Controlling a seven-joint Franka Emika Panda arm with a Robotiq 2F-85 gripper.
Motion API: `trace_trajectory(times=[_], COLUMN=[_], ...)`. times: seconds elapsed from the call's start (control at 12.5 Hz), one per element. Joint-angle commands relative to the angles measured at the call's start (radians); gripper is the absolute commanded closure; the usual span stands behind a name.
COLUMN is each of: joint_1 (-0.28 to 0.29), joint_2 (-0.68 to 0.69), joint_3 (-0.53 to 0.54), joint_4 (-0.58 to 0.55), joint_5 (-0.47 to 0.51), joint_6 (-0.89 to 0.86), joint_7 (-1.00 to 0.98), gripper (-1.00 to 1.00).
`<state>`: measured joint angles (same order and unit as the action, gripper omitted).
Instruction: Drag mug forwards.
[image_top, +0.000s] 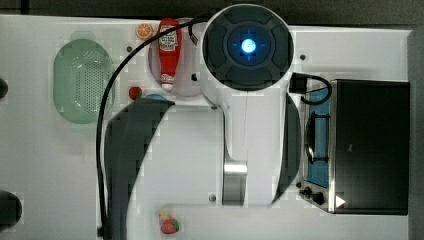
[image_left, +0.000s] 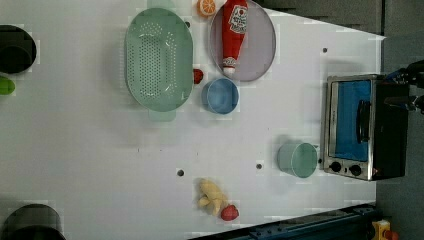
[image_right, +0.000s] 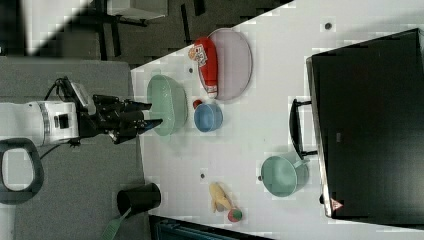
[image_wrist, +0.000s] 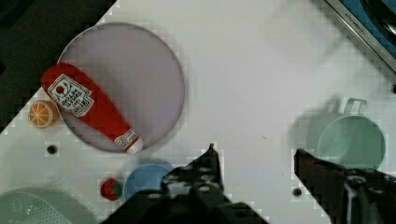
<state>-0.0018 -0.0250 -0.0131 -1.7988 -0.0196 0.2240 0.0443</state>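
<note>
Claw (image_right: 152, 114) part open, empty, high at right view's left-centre; mug (image_right: 283, 174) sits lower right on desk (image_right: 240, 145), well apart, handle toward the toaster oven (image_right: 370, 125).

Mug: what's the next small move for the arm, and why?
Probably bring the hand over the mug and lower it. The fingers stand open with nothing between them, well above the table. The mug sits untouched beside the toaster oven, apart from the blue bowl, so no drag can start yet.

open end effector (image_wrist: 254, 154) above white table (image_wrist: 243, 70), mug (image_wrist: 348, 140) beside one fingertip (image_wrist: 306, 158).
</note>
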Motion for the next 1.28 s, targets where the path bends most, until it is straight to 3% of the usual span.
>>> trace_trajectory(times=[0.08, 0.24, 0.32, 0.64, 1.28], joint_1=[-0.024, -0.024, -0.025, -0.025, -0.036], joint_2=[-0.337, -0.322, -0.309, -0.214, 0.023], joint_3=[-0.054, -0.064, -0.072, -0.107, -0.172], joint_4=[-0.243, -0.26, -0.273, -0.346, -0.525], joint_5=[0.0, 0.0, 0.0, 0.0, 0.0], joint_6=[-0.107, -0.104, -0.1, -0.019, 0.356], joint_7=[-0.056, -0.042, -0.035, 0.075, 0.578], gripper=[-0.48, -0.91, -1.0, -1.0, -1.0])
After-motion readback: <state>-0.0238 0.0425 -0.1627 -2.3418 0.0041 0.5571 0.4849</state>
